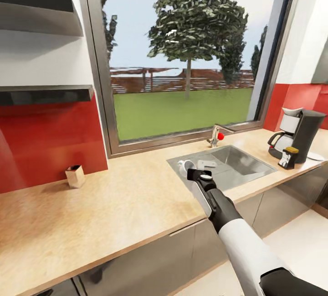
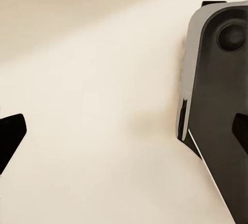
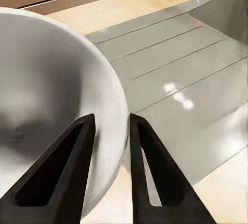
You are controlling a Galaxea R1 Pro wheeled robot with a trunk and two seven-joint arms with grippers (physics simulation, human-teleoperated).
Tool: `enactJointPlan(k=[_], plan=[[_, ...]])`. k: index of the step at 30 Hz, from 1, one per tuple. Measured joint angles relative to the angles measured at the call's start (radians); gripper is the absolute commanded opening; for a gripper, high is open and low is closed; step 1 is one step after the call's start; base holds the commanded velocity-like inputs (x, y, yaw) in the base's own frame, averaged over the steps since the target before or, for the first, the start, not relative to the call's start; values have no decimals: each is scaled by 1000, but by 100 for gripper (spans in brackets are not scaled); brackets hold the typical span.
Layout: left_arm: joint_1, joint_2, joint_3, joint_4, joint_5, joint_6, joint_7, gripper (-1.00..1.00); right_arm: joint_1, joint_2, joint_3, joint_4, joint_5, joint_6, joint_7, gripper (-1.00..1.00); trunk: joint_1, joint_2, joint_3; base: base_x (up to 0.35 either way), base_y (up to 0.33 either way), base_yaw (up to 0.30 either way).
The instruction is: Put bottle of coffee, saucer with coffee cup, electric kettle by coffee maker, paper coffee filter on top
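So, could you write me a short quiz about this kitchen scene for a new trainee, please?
1. True or false: the coffee maker stands on the countertop to the left of the sink, as the head view shows it.
2. Choose one. The fingers of the right claw are: A) both inside the coffee cup; B) one on each side of the cup's wall; C) around the tap.
3. Fill in: in the left wrist view, the left claw is ____ (open or shut).

Key: 1 false, it stands to the right of the sink; 2 B; 3 open.
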Motion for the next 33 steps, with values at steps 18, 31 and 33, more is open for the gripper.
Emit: enactJointPlan(k=[18,31,33], plan=[[0,0,0,0,0,0,0,100,0,0,0,1,1,0,0,-100,0,0,0,6,-10,-300],[0,0,2,0,0,0,0,100,0,0,0,1,1,1,0,-100,0,0,0,0,0,-300],[0,0,2,0,0,0,0,100,0,0,0,1,1,0,0,-100,0,0,0,0,0,-300]])
